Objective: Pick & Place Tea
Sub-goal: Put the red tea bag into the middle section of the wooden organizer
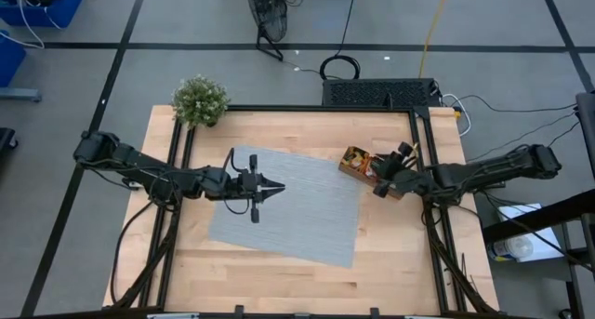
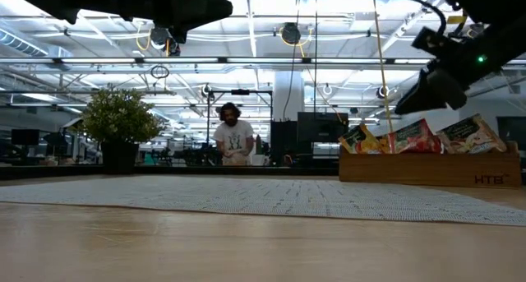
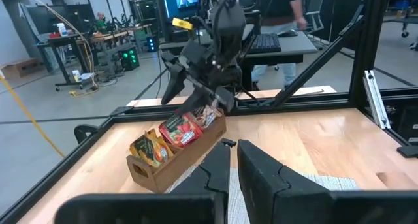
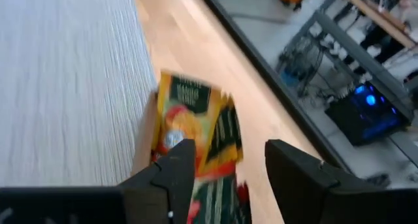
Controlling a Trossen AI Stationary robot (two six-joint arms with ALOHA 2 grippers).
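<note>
The right hand [image 4: 225, 168] hovers just above the brown wooden compartment tray [image 1: 367, 170], its two dark fingers [image 4: 171, 175] spread apart with nothing between them. Directly beneath and ahead of the fingers stand the small flat tea sachets [image 4: 196, 123], upright in the tray; the farthest one is orange-yellow with a dark green band, and a red edge shows beside it. In the left wrist view the same sachets [image 3: 175, 134] appear as an orange-yellow one and a red one leaning in the tray's near compartments, with the right arm's hand [image 3: 196, 96] poised over the far end. The tray rests on the pale wooden counter [image 1: 400, 254], just beside the right edge of the grey woven rectangular mat [image 1: 297, 212]. The left hand [image 1: 270, 188] hangs over the mat's left part, its fingers pressed together and holding nothing. A small green potted plant [image 1: 200, 100] stands at the counter's far left corner. In the low view a person [image 2: 233, 136] shows in the room beyond the counter.
</note>
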